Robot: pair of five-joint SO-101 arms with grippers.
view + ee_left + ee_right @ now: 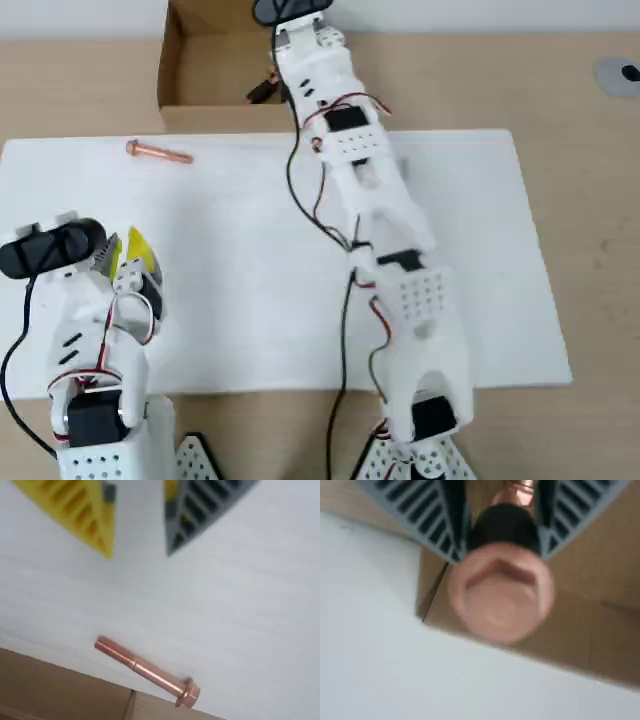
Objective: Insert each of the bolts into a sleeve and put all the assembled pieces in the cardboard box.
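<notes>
Lower left of the high view: the left arm (95, 360) sits over the near edge of the white sheet (250, 300) that covers the wooden worktop (600, 200). Its left tool (125, 250) is open, a yellow finger (75, 510) and a grey finger (200, 510) spread apart above bare sheet with nothing between them.

Farther up the sheet, at the upper left of the high view, a loose copper bolt (158, 152) lies flat on its side. It is just beside the sheet's far edge and near the front wall of the cardboard box (215, 118). In the left wrist view the same bolt lies just short of that cardboard wall, its head toward the lower right of the frame.

From the bottom centre of the high view the right arm (400, 260) stretches across the sheet to the top of the frame. There its right tool (266, 88) hangs over the open box, close to the box's right side. The right tool is closed on an assembled piece: a black sleeve (505, 527) clamped between ribbed grey pads (410, 510), with a copper bolt head (497, 597) sticking out of it toward the camera and cardboard behind.
</notes>
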